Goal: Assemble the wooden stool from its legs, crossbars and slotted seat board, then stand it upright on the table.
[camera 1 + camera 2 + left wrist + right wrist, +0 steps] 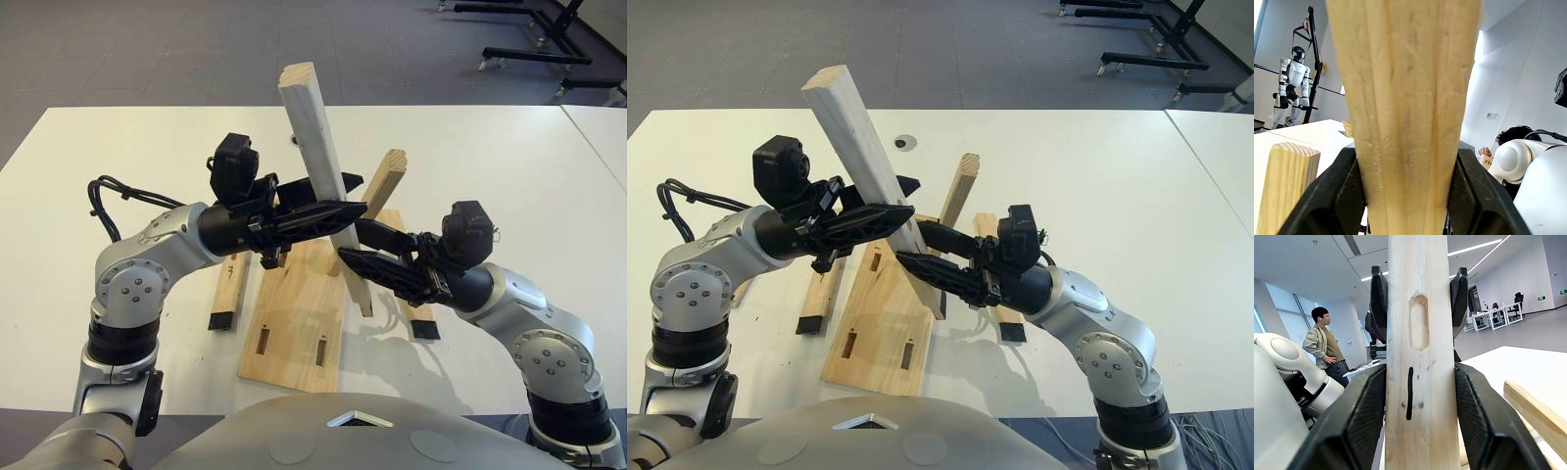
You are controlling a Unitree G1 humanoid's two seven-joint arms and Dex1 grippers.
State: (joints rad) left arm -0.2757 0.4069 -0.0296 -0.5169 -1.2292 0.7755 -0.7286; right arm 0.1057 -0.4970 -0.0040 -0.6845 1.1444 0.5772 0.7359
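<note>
Both grippers are clamped on the same wooden leg (315, 127). My left gripper (353, 194) holds it about halfway up, and my right gripper (350, 241) grips it just below, coming in from 3 o'clock. In each wrist view the black fingers (1337, 196) press flat against opposite faces of the wood. From my right wrist I see an oval slot (1419, 323) cut into the face towards me, with my left gripper's fingers closed on the leg above it. The leg is tilted, its top leaning towards 11 o'clock. Its lower end hangs in the air above the 3 o'clock edge of the seat board (294, 333). The board lies flat on the white table (509, 176), with its slots showing at the near end. A second leg (387, 176) rises from the far end of the board, leaning towards 1 o'clock, and its foot is hidden behind my fingers. One loose piece (227, 284) with a black end lies on the table at 9 o'clock of the board. Another black-tipped piece (419, 318) lies at 3 o'clock, under my right arm.
</note>
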